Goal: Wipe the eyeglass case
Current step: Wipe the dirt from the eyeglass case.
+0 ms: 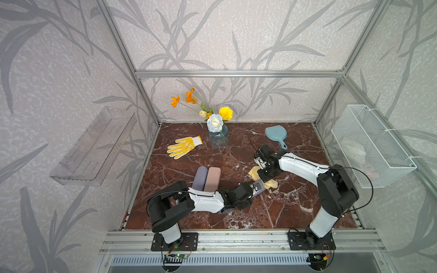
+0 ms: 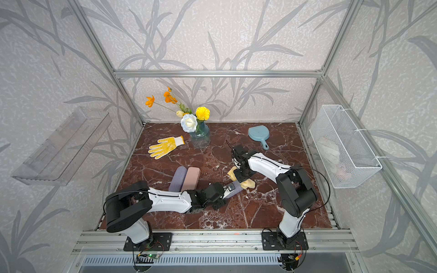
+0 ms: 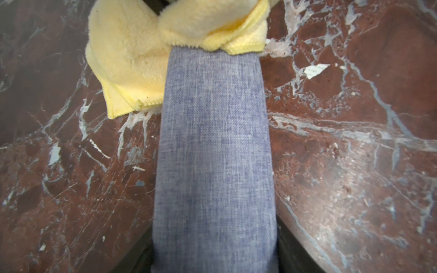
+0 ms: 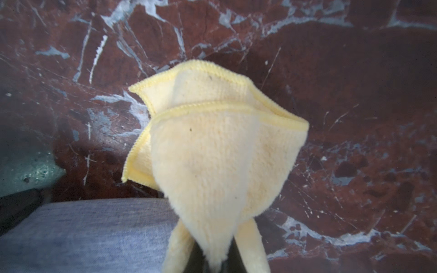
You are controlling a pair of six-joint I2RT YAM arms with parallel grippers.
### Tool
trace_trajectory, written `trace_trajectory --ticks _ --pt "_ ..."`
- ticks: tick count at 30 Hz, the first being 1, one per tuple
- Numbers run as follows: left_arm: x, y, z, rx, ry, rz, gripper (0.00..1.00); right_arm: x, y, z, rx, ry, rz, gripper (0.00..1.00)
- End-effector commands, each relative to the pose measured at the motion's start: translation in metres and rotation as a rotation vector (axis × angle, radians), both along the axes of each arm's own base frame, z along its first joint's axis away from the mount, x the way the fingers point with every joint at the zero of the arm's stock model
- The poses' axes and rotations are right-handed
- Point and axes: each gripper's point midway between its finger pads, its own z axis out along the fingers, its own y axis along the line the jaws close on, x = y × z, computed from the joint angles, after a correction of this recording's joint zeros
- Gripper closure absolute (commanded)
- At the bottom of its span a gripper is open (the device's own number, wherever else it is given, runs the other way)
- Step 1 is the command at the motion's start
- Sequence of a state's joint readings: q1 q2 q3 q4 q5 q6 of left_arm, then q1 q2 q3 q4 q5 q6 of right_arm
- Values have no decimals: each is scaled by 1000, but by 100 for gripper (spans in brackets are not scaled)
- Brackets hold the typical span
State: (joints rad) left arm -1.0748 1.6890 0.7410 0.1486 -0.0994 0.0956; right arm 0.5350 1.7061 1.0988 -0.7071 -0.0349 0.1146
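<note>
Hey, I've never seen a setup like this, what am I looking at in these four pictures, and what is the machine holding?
These are two small robot arms, left and right, bolted at the front edge of a red marble table. Two pictures look down on the whole scene from above, nearly the same view; the other two come from a camera on each arm's wrist, so they are close-ups. The left hand grips one end of a blue-grey fabric eyeglass case. The right hand is shut on a yellow cloth, which covers the case's far end. Also on the table: a lilac case and a pink case side by side, a yellow dotted glove, a vase of flowers and a light blue paddle with a handle.
</note>
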Motion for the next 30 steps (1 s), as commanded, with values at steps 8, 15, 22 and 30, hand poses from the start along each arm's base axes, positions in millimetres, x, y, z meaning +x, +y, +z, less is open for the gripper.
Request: trace_trajectory --ticks 8,15,22,30 --pt "-4 25 -36 73 265 156 100 -125 -6 0 154 375 -204 100" --pt "1 29 -38 72 302 197 100 -135 -5 51 250 343 -203 100" --pt "-7 24 -33 47 275 119 100 -37 -56 75 -90 -58 -189 100" --pt "-14 21 -32 70 217 61 100 50 -21 33 -222 -81 -10 100"
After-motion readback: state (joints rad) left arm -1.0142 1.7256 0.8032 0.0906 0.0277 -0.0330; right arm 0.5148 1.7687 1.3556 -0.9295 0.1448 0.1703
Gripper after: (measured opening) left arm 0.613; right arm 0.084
